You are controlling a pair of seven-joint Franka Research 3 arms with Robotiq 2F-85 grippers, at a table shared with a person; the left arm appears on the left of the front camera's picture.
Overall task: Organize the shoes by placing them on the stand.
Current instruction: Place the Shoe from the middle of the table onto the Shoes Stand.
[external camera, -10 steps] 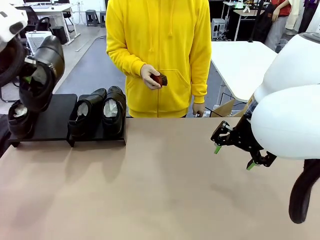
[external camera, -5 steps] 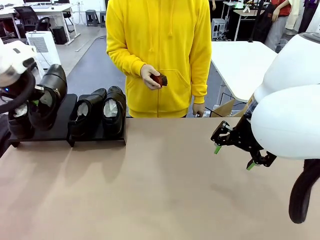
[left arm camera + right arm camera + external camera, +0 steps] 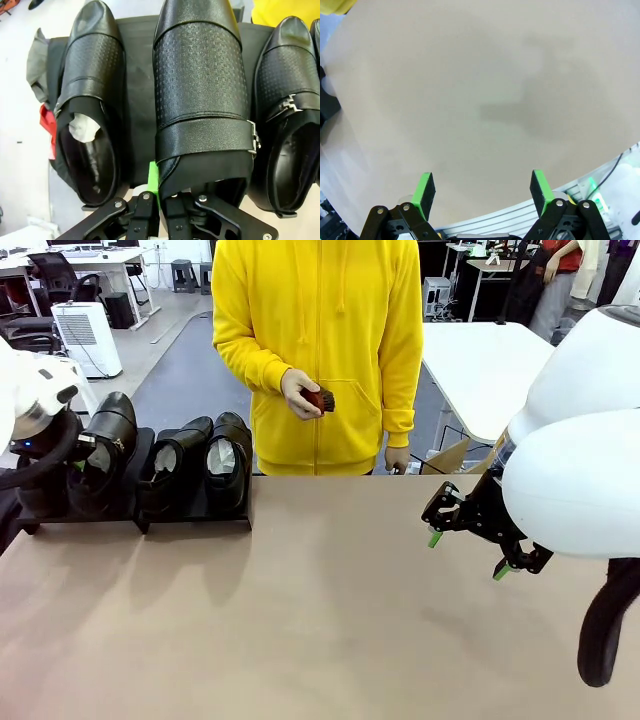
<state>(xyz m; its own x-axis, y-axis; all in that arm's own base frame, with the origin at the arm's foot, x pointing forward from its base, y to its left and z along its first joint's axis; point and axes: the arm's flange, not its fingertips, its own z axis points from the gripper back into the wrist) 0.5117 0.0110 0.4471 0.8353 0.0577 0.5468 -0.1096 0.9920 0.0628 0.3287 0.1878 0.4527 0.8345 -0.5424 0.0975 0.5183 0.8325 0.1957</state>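
My left gripper (image 3: 82,452) is shut on the heel rim of a black shoe (image 3: 110,445), toe pointing away, low over the left panel of the stand (image 3: 215,522). In the left wrist view this held shoe (image 3: 200,90) lies between another shoe (image 3: 92,95) on its left and a third shoe (image 3: 287,115) on its right, with the dark stand (image 3: 137,100) beneath; my left gripper (image 3: 162,182) grips its back edge. Two shoes (image 3: 175,472) (image 3: 228,462) sit side by side on the right panel. My right gripper (image 3: 470,545) (image 3: 482,187) hangs open over bare table.
A person in a yellow hoodie stands at the far edge, one hand holding a small reddish-brown brush (image 3: 318,399). The tan table (image 3: 320,620) stretches wide in front of the stand. A white table stands behind at the right.
My left gripper has come down with the shoe from high at the left to the stand's left panel. The right arm and the person have not moved.
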